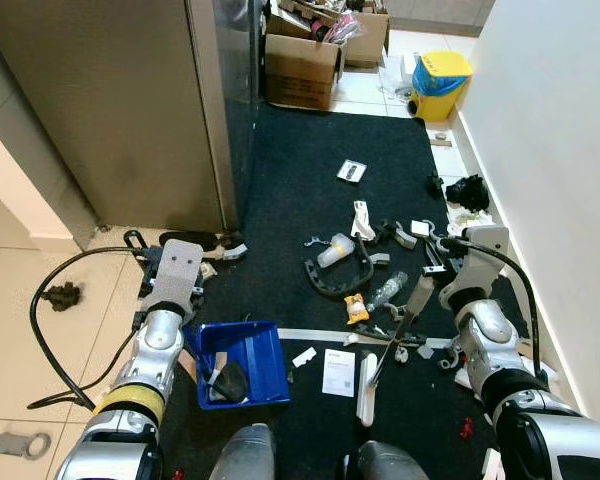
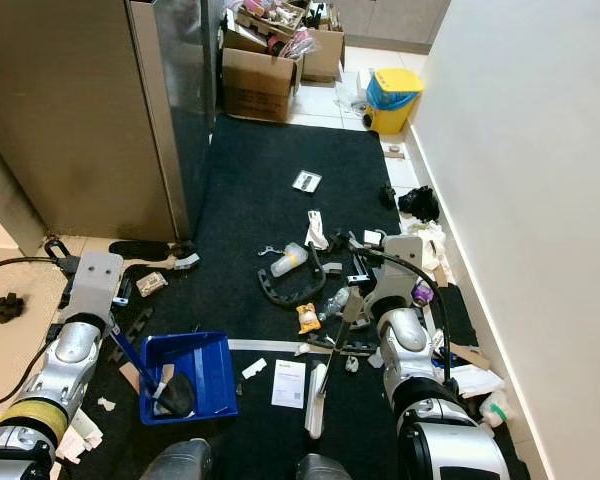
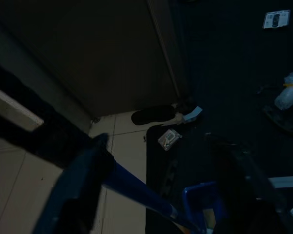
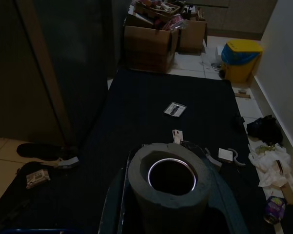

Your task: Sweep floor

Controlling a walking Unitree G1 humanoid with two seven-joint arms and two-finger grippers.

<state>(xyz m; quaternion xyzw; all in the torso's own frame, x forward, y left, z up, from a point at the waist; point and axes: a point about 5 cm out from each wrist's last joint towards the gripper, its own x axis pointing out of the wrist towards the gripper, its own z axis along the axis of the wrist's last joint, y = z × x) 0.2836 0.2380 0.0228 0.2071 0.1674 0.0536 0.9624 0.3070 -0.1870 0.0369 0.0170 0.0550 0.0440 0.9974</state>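
My left gripper is open at the blue handle of a blue dustpan. The dustpan rests on the black mat at the lower left, with a dark lump inside. My right gripper is shut on the grey broom handle. That handle slants down to a white broom head on the mat. Litter lies ahead of the broom: a plastic bottle, a yellow wrapper, a crushed clear bottle and a white paper.
A steel cabinet stands at the left and a white wall runs along the right. Cardboard boxes and a yellow and blue bin stand beyond the mat. A black cable loops over the tiles at the left.
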